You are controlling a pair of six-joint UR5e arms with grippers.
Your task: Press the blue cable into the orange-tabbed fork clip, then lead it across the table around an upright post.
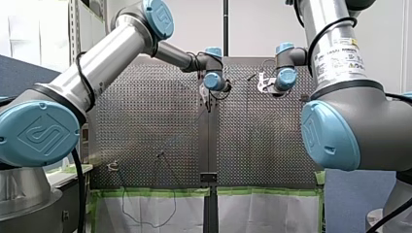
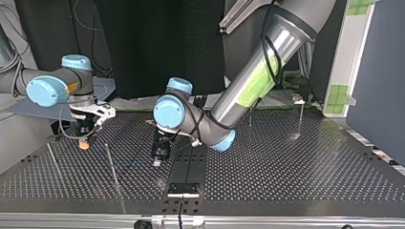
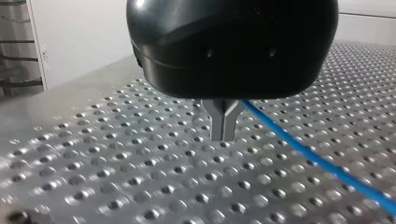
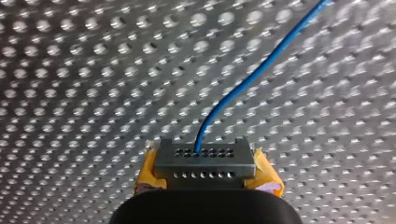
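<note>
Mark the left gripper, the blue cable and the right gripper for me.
left gripper (image 3: 223, 133): left wrist view, between its metal fingertips.
blue cable (image 3: 355, 183): left wrist view, on its stretch running away from that gripper.
right gripper (image 4: 202, 153): right wrist view, between its fingertips, where the cable goes in.

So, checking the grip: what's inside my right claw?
The blue cable comes out of my right claw, between its yellow pads. The pinched stretch inside is hidden by the metal tips.

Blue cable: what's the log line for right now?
right gripper: shut on cable | left gripper: shut, cable beside it | both near table
</note>
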